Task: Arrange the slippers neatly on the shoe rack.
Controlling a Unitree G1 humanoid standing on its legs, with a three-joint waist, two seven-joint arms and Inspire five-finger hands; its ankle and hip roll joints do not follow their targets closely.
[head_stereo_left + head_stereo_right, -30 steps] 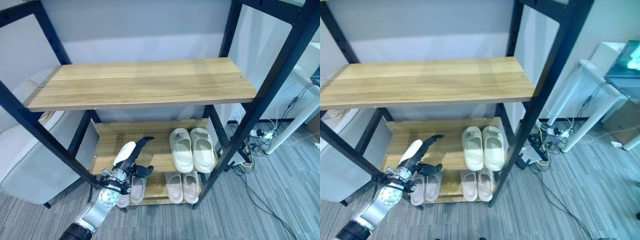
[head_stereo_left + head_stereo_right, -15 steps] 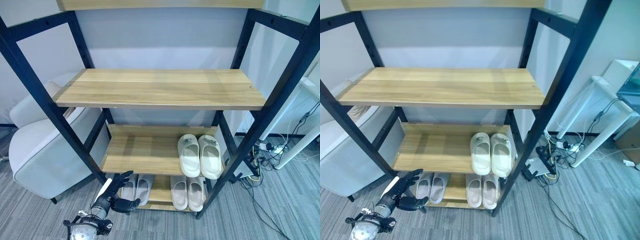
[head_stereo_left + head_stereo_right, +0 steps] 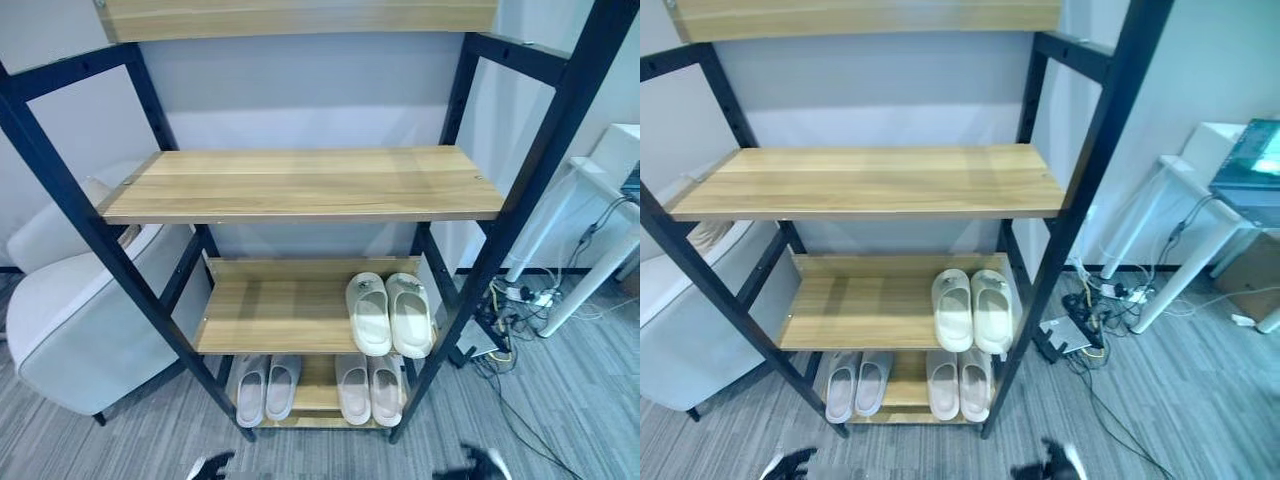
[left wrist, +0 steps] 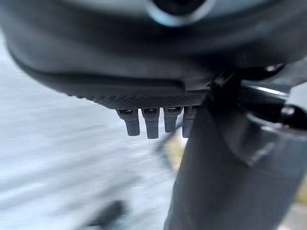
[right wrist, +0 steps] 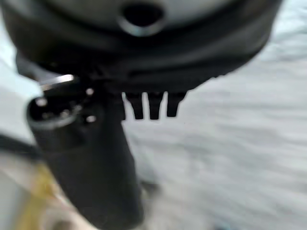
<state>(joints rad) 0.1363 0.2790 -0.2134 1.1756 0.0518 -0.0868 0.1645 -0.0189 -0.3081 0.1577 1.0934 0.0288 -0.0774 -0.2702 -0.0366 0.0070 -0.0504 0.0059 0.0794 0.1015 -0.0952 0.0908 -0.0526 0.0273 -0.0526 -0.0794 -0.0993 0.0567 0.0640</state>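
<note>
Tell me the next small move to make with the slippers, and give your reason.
Probably none beyond a check: three pairs already sit side by side on the shoe rack, the cream pair on the middle shelf, the pale pairs and on the bottom one. Left hand and right hand hang low, holding nothing.

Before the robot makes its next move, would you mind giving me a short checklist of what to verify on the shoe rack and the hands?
1. Cream slippers paired side by side on the middle shelf: ok.
2. Two beige pairs on the bottom shelf, left pair and right pair, each side by side: ok.
3. Upper shelf holds no slipper: ok.
4. Left hand holds nothing, fingers straight in its wrist view: ok.
5. Right hand holds nothing, low at the view's edge: ok.
6. Stray slippers on the floor near the rack: none seen, ok.
</note>
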